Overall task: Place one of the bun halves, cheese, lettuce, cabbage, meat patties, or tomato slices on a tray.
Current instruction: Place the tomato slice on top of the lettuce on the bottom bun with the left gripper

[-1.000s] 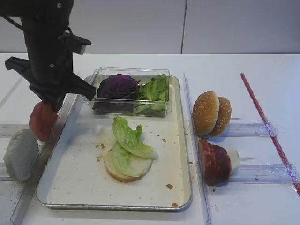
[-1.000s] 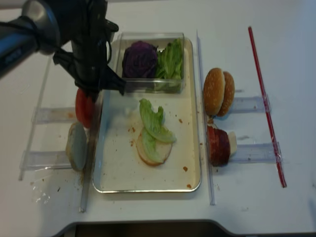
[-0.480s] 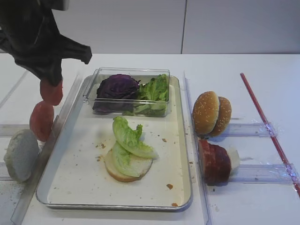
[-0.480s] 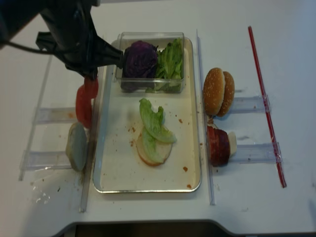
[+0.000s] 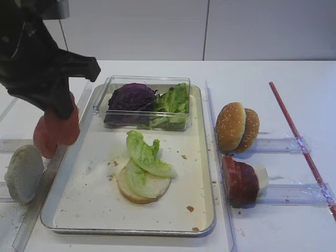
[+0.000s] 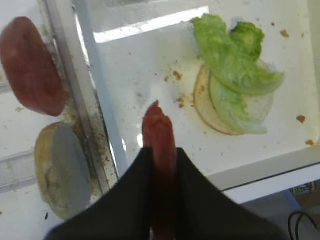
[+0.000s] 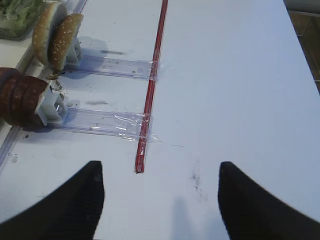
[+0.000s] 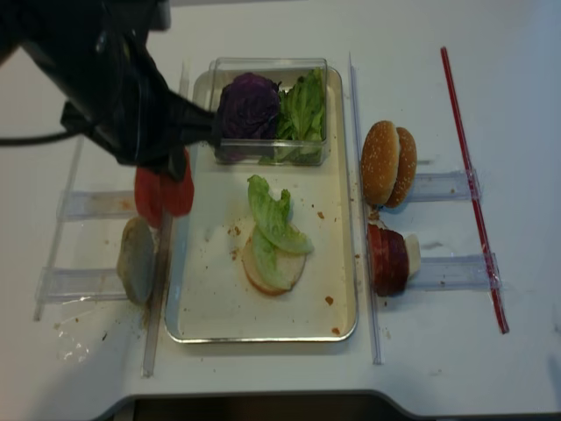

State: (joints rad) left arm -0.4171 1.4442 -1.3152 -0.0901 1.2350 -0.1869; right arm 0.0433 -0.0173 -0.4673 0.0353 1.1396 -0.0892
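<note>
My left gripper [image 6: 160, 152] is shut on a red tomato slice [image 6: 158, 125], gripped edge-on and hanging over the left rim of the tray [image 5: 79, 205]. From above, that slice [image 8: 181, 193] hangs just right of another tomato slice [image 8: 145, 197] in the left rack. On the tray lies a pale bun half [image 5: 152, 189] with lettuce [image 5: 144, 152] on it. My right gripper [image 7: 162, 200] is open over bare white table, nothing between its fingers [image 7: 75, 205].
A clear box [image 5: 147, 79] at the tray's far end holds purple cabbage [image 5: 131, 97] and lettuce. Sesame buns [image 5: 236, 126] and meat patties [image 5: 239, 181] stand in racks to the right. A pale bun half [image 5: 21, 173] stands left. A red strip [image 7: 150, 90] lies on the table.
My left gripper has lifted a tomato slice out of the left rack and carried it right and forward, to the tray's left rim. The right gripper's earlier position is not shown.
</note>
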